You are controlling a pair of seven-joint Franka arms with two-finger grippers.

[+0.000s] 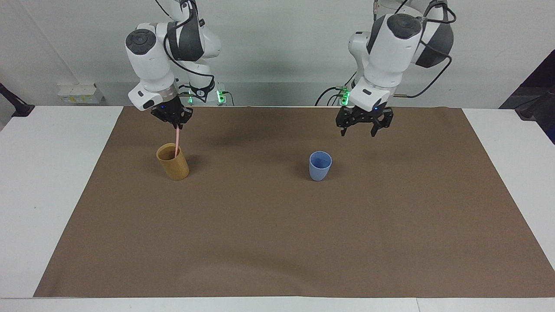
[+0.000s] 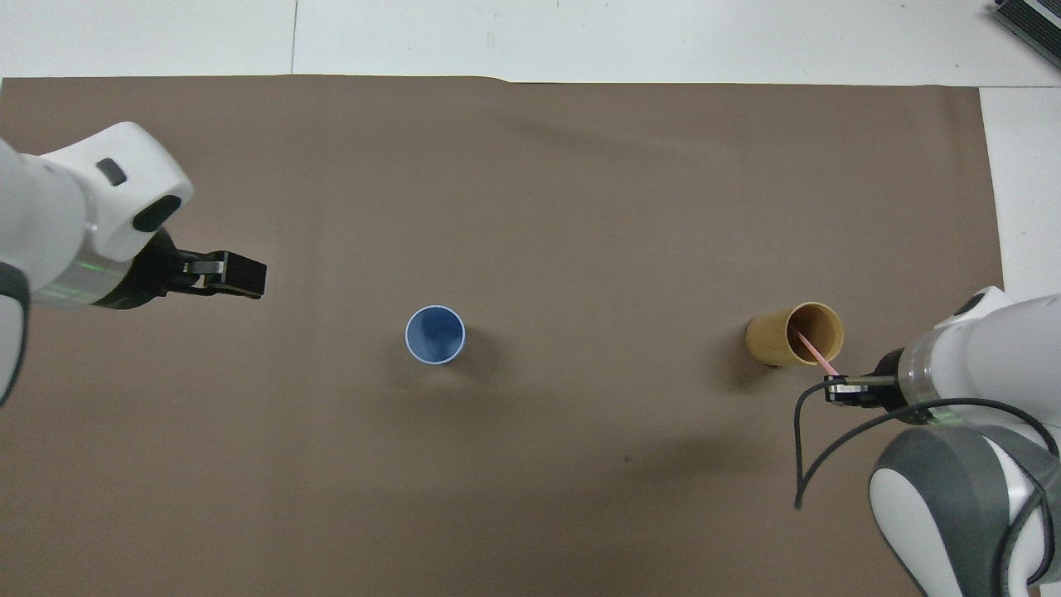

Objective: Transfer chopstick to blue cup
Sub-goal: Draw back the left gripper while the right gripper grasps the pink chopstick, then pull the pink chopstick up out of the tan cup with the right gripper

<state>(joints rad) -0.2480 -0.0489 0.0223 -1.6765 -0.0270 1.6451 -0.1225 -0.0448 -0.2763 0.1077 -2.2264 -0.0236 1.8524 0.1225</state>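
The pale-pink chopstick (image 1: pixel 177 139) stands in the tan bamboo cup (image 1: pixel 173 164), leaning toward the robots. My right gripper (image 1: pixel 177 124) is shut on its top end, just above the cup. In the overhead view the chopstick (image 2: pixel 815 354) runs from the tan cup (image 2: pixel 777 347) to the right gripper (image 2: pixel 835 388). The blue cup (image 1: pixel 320 167) stands upright and empty mid-mat, also in the overhead view (image 2: pixel 435 335). My left gripper (image 1: pixel 362 129) is open and empty, raised over the mat beside the blue cup toward the left arm's end, also in the overhead view (image 2: pixel 242 278).
A brown mat (image 1: pixel 277 242) covers most of the white table (image 1: pixel 52 182). A small white box (image 1: pixel 80 93) sits at the table's edge nearest the robots, toward the right arm's end. A dark object (image 2: pixel 1032 21) shows at the overhead view's corner.
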